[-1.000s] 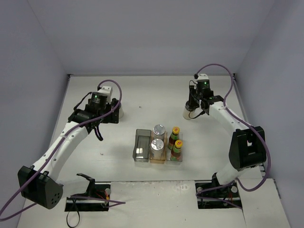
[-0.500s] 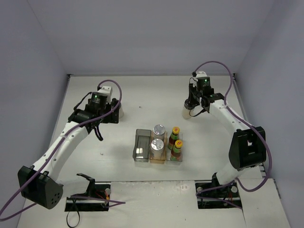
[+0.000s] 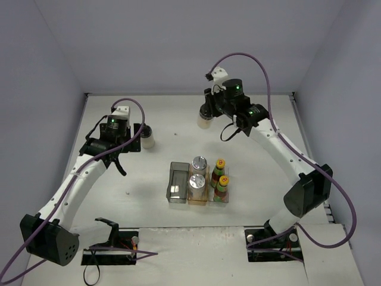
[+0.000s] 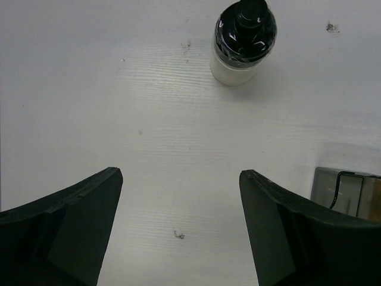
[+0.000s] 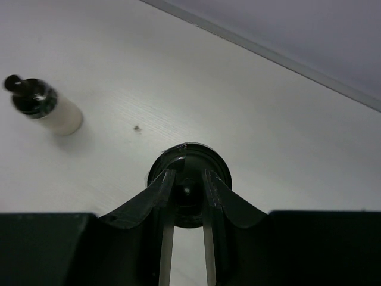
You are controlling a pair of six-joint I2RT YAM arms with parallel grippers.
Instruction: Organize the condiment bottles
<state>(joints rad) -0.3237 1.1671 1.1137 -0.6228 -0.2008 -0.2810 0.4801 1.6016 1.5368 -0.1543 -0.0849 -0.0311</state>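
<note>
Left gripper (image 4: 180, 174) is spread wide open, gripping nothing. Just past it a black-capped bottle (image 4: 244, 42) stands upright on the table (image 4: 119, 89), cap up. Farther back, the right gripper (image 5: 187, 179) is pinched onto the second black-capped bottle (image 3: 205, 119), also upright.

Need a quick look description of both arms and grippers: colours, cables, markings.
Both arms match: white link shells on the left arm and right arm, black joint housings. A purple cable trails from each wrist toward the base. Each wrist carries a white camera block and a green light. The left gripper and right gripper have matte black, tapering fingers. No readable markings.
</note>
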